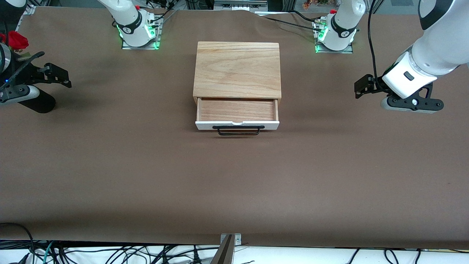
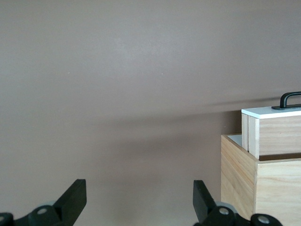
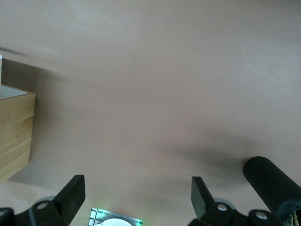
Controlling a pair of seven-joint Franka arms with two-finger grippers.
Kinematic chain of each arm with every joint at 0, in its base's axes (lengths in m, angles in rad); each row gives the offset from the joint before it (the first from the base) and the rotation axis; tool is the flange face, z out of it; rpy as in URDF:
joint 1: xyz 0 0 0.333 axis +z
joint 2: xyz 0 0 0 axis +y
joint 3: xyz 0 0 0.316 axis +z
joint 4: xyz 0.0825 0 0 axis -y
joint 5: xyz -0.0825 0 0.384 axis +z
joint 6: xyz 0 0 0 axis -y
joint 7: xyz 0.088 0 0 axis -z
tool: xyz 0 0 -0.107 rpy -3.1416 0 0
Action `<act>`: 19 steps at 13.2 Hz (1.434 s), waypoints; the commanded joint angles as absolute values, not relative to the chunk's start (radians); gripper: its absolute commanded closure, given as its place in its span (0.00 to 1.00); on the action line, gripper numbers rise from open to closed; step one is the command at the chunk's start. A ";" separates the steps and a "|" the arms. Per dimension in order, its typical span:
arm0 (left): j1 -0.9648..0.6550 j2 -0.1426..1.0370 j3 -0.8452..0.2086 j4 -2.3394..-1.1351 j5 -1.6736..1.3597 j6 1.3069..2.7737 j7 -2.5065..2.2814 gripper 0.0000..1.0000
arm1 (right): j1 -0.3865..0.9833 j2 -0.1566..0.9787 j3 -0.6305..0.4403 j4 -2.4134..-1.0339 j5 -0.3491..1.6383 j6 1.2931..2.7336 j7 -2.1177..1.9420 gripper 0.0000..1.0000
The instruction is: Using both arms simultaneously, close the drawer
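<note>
The drawer [image 1: 237, 110] stands pulled out of the light oak box [image 1: 237, 69] at the table's middle. Its white front panel [image 1: 205, 125] and black wire handle [image 1: 238, 131] face the front camera, and the wood-grain inside is empty. My left gripper [image 1: 412, 108] hangs open and empty over bare table toward the left arm's end, well apart from the box. In the left wrist view my left gripper [image 2: 139, 202] shows beside the box [image 2: 277, 188] and the drawer [image 2: 277, 132]. My right gripper [image 1: 22, 96] is open and empty toward the right arm's end. In the right wrist view my right gripper [image 3: 138, 200] shows with the box [image 3: 14, 132] far off.
The brown table [image 1: 234, 183] spreads wide around the box. A black ribbed cylinder [image 1: 36, 104] sits by the right gripper and also shows in the right wrist view [image 3: 273, 186]. Green-lit bases [image 1: 137, 31] [image 1: 335, 35] stand along the robots' edge. A red flower [image 1: 16, 39] is near the right arm.
</note>
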State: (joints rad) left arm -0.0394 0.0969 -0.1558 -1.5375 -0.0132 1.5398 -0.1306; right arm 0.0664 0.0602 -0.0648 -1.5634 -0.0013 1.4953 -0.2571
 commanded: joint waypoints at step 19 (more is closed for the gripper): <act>-0.075 0.146 -0.170 -1.511 -0.043 1.522 -0.130 0.00 | 0.184 0.209 -0.025 -1.494 0.055 1.485 -0.256 0.00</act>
State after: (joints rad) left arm -0.0477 0.1081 -0.1619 -1.5374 -0.0215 1.5395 -0.1305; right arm 0.1371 0.2099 -0.0362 -1.5251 0.0445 1.4981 -0.2662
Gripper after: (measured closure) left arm 0.000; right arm 0.000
